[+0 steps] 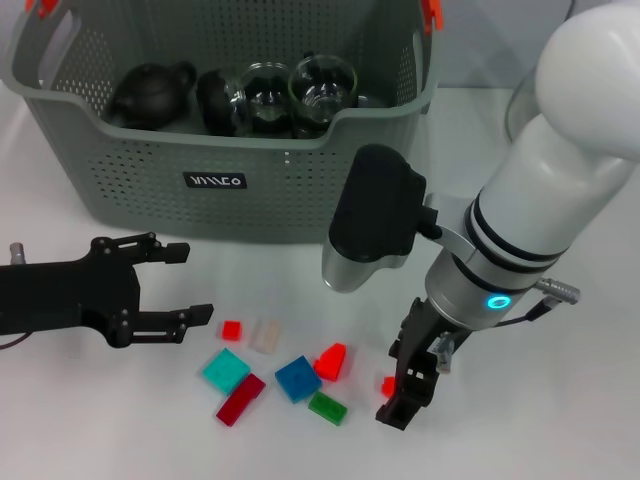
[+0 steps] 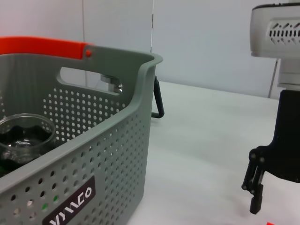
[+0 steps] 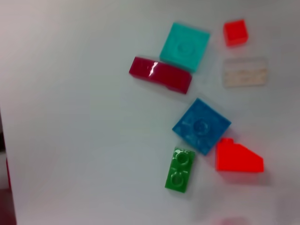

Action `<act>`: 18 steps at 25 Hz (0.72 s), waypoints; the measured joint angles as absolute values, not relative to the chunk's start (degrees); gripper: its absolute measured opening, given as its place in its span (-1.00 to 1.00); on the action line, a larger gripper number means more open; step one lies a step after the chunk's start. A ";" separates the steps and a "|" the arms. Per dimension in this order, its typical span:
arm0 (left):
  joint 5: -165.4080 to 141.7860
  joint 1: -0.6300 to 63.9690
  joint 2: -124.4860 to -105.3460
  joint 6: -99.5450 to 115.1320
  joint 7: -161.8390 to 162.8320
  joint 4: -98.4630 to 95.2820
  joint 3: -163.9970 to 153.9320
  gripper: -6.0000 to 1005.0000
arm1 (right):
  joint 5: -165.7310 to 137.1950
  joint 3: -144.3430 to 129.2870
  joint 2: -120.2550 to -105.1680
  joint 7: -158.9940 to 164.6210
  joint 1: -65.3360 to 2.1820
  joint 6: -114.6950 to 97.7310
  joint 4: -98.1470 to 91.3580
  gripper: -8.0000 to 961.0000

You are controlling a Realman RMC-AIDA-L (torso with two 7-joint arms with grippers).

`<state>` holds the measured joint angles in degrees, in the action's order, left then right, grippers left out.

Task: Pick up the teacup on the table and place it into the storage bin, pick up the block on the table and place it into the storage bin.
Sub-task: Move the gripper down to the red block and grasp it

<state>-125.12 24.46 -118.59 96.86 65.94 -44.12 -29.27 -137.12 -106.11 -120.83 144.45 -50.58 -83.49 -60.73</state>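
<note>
Over a small red block (image 1: 388, 384) the right tool (image 1: 408, 385) points down, open and empty; left tool (image 1: 180, 282) open.

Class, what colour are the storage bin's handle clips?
Orange handle clips on the storage bin, clearest in the left wrist view.

Storage bin (image 1: 150, 185): matt perforated plastic. Glass cups (image 1: 322, 85): clear, glossy. Teapot (image 1: 150, 95): dark, semi-gloss. Dark red block (image 3: 161, 75): glossy plastic. Table (image 1: 540, 420): smooth, matt white.
</note>
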 joint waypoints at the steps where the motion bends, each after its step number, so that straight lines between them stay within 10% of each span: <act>1: -125.10 24.44 -118.60 96.85 65.90 -44.06 -29.27 0.65 | -137.12 -106.37 -120.83 144.38 -50.53 -83.22 -60.67 0.89; 9: -125.09 24.62 -118.61 96.46 65.26 -42.99 -29.06 0.65 | -137.39 -109.89 -120.91 144.35 -50.32 -78.76 -59.75 0.50; 18: -125.06 24.61 -118.57 96.40 65.05 -42.96 -28.93 0.65 | -137.13 -111.86 -120.94 144.32 -50.56 -77.01 -58.14 0.50</act>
<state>-125.06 24.61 -118.57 96.40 65.05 -42.96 -28.93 -137.13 -111.86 -120.94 144.32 -50.56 -77.01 -58.14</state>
